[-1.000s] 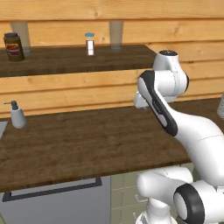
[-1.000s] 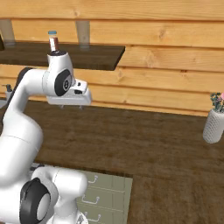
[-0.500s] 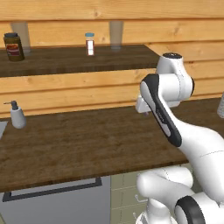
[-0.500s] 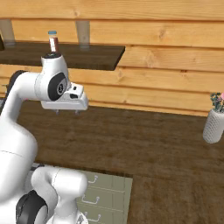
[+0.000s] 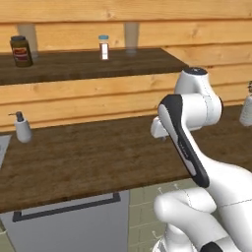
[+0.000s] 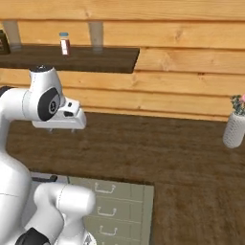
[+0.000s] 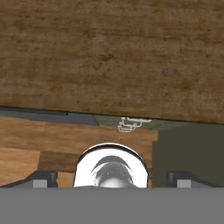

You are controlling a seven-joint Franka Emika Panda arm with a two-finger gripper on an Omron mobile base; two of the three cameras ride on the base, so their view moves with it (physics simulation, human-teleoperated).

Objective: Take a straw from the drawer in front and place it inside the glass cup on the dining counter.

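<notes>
1. Gripper (image 7: 111,179): in the hand view, the two dark fingertips (image 7: 41,178) stand well apart at the lower edge, spread, with nothing between them.
2. Arm position: in the right base view, the white hand hangs in front of the two-level wood counter (image 6: 158,148), near the robot base and just outside the counter's front edge.
3. Drawers (image 6: 107,208): a sage-green stack with small metal handles sits under the front edge of the counter, just right of the robot base. All visible fronts are shut. The hand view shows stacked handles directly below the counter's front edge.
4. Grey appliance panel (image 5: 66,224): mounted under the front edge at the left, with a dark bar handle.
5. Soap dispenser (image 5: 22,129): upright on the lower level, near the back left corner.
6. Upper level: a dark jar (image 5: 20,50) stands near the left end, and a small capped bottle (image 5: 103,47) stands farther right, upright.
7. White vase (image 6: 235,128): holds flowers and stands on the lower level near the right end, well apart from the hand.
</notes>
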